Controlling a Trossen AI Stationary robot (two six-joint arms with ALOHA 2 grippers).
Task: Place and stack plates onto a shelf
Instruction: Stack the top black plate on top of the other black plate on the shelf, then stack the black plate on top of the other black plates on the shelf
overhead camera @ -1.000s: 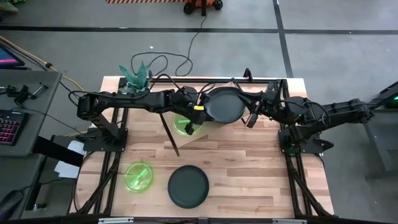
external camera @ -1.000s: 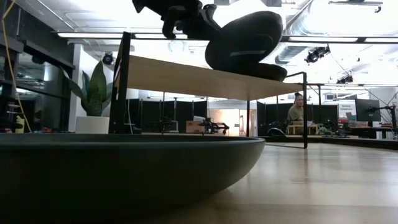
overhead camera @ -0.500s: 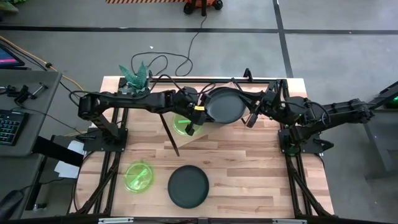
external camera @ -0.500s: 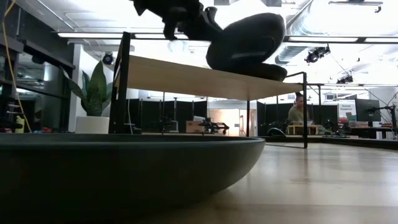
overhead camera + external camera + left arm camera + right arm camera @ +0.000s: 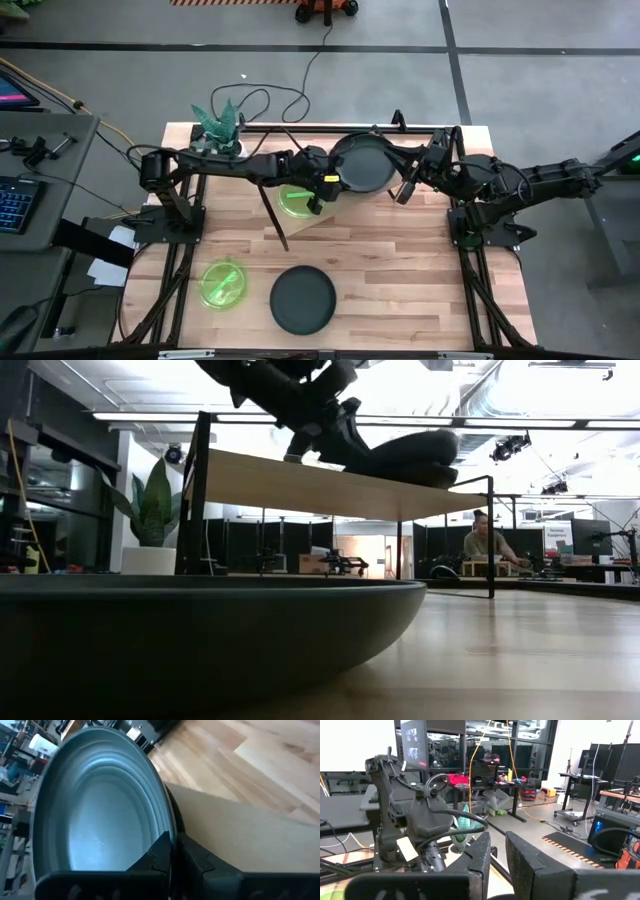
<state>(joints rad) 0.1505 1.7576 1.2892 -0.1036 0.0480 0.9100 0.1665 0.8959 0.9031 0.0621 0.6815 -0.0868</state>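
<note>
A dark grey plate (image 5: 362, 165) lies on another dark plate on the light wooden shelf (image 5: 300, 485), near its far right part. My left gripper (image 5: 328, 182) is at the plate's left rim, shut on it. In the low view the plate (image 5: 415, 455) rests low on the other plate with the left gripper (image 5: 335, 430) above its edge. A green plate (image 5: 295, 200) shows just near of the left gripper; whether it lies on the shelf or the table I cannot tell. My right gripper (image 5: 405, 188) waits right of the dark plate, open by a narrow gap, touching nothing. My left gripper pinches the dark plate's rim (image 5: 167, 827) on the side toward the table's left, one finger (image 5: 160, 852) on the inner face and the other (image 5: 195, 860) on the outside. It comes from the left, slanting down. The plate rests on the other dark plate on the shelf board (image 5: 240, 830), nearly flat.
On the near part of the table lie another green plate (image 5: 223, 282) and another dark plate (image 5: 302, 299), which fills the low view's foreground (image 5: 200, 640). A potted plant (image 5: 218, 122) stands at the far left corner. A person (image 5: 480, 540) sits in the room beyond.
My left gripper has moved slightly toward the table's right and down, still shut on the rim. The dark plate, which stood steeply tilted with its held edge high, has tipped down and now lies nearly flat on the other dark plate on the shelf.
</note>
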